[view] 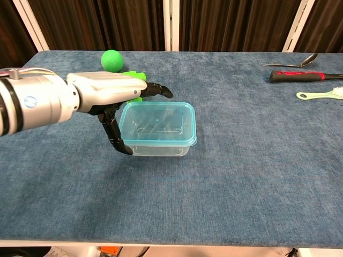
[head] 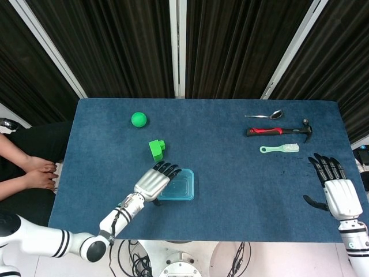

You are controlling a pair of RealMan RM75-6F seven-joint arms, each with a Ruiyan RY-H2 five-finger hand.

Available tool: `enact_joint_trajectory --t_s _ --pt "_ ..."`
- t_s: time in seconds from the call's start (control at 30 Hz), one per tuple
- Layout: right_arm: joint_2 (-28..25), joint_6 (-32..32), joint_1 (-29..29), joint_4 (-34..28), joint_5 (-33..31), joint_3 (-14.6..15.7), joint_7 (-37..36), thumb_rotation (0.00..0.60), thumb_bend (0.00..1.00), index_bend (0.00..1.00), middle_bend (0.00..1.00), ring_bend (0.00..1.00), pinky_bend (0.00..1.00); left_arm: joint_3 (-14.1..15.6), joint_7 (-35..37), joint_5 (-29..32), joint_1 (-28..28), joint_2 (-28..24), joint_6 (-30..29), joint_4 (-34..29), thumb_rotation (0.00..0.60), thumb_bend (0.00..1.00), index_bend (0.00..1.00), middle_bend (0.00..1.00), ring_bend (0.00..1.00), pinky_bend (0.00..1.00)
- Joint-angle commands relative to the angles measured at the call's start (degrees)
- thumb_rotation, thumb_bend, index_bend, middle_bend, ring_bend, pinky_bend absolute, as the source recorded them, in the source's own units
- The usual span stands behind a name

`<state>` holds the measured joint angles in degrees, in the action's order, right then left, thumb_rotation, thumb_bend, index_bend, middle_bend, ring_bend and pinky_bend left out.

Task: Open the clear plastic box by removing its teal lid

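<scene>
The left hand is held spread at the left edge of the box, thumb lowered beside its near-left corner, fingers extended over the lid; nothing is gripped. The right hand is spread, well apart at the tabletop edge. The box sits near the tabletop's front, lid seated. Risk is judged: with the box unbraced, a one-sided pull could lift or slide box and lid together. No contents are seen in the box.

The left hand hides most of the green block (chest view only).
</scene>
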<state>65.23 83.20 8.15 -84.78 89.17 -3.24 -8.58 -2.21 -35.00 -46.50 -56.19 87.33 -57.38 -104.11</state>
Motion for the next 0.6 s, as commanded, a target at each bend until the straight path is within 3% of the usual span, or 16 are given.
enact_joint_trajectory --t_s 0.03,0.4,0.6 --pt "0.03 0.01 -0.09 0.18 -0.15 0.03 -0.21 0.600 0.04 0.00 0.01 0.00 0.00 -1.32 -0.97 2.99 -0.81 0.85 0.19 0.88 0.600 0.06 0.00 0.00 0.00 0.00" --pt "0.54 -0.45 0.05 1.13 -0.27 0.21 -1.01 0.600 0.04 0.00 0.01 0.00 0.00 -3.39 -1.10 13.43 -4.19 -0.51 5.83 2.57 0.600 0.06 0.00 0.00 0.00 0.00" --pt "1.17 -1.54 1.77 0.30 2.90 1.06 -1.61 0.600 0.05 0.00 0.01 0.00 0.00 -5.55 1.56 12.33 -5.54 2.11 7.38 6.31 0.600 0.06 0.09 0.14 0.05 0.09"
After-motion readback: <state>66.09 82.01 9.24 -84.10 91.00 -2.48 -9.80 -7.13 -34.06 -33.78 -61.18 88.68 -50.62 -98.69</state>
